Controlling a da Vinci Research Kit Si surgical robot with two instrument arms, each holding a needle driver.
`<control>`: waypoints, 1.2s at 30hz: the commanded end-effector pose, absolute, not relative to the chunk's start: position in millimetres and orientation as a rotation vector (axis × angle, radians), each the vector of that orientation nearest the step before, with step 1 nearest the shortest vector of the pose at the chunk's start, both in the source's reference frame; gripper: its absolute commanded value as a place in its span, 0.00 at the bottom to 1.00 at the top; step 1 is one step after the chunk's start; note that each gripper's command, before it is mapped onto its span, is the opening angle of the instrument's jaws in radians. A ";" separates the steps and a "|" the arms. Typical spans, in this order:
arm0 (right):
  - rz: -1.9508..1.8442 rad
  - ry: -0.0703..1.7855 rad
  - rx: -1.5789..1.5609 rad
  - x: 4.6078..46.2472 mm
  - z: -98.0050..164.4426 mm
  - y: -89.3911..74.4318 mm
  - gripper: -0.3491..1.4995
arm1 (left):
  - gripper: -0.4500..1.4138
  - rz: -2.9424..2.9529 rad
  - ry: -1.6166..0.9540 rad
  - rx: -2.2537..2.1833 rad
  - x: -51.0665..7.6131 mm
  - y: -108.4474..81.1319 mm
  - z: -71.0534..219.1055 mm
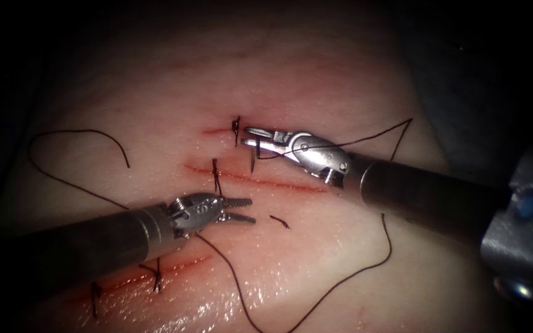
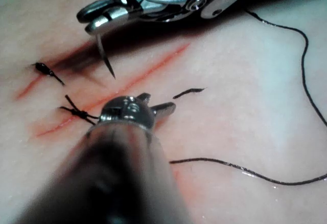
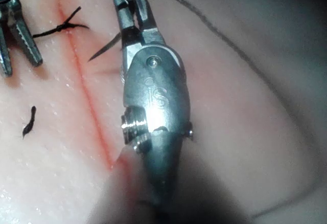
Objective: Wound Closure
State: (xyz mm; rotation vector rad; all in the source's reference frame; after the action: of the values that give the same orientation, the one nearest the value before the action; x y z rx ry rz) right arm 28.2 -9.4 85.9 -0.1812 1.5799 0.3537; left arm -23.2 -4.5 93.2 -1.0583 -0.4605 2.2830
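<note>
My right tool (image 1: 251,137) reaches in from the right with its jaws shut on the curved needle (image 1: 254,155), gripped near its thread end. The needle (image 2: 104,55) hangs point down just above the red cut (image 1: 260,180), outside the tissue (image 1: 353,74). Dark thread (image 1: 388,240) trails from those jaws out to the right, then loops down across the tissue. My left tool (image 1: 245,209) sits just below the cut with its jaws open and nothing between them. It lies beside a knotted stitch (image 1: 216,176). The right wrist view has the right tool (image 3: 127,1) holding the needle (image 3: 104,50).
Another knotted stitch (image 1: 236,128) lies by the right tool's tips, and two more (image 1: 157,274) cross a lower red line. A short cut end of thread (image 1: 280,221) rests right of the left jaws. A long thread loop (image 1: 75,132) lies at the left.
</note>
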 end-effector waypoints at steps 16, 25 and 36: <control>0.237 1.555 -0.229 28.8 88.8 -8.6 0.00 | 0.35 2.323 -0.493 -0.999 -24.3 -5.8 95.4; 0.220 1.544 -0.258 29.5 89.6 -9.3 0.00 | 0.38 2.319 -0.505 -1.004 -24.4 -6.2 95.0; 0.137 1.510 -0.355 29.3 92.0 -11.8 0.00 | 0.40 2.317 -0.509 -1.003 -24.3 -6.4 94.4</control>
State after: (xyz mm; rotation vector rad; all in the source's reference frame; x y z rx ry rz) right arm 28.5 -12.6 91.6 -0.3600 1.5037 0.1295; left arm -23.8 -6.6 93.8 -1.0020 -0.5105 2.3161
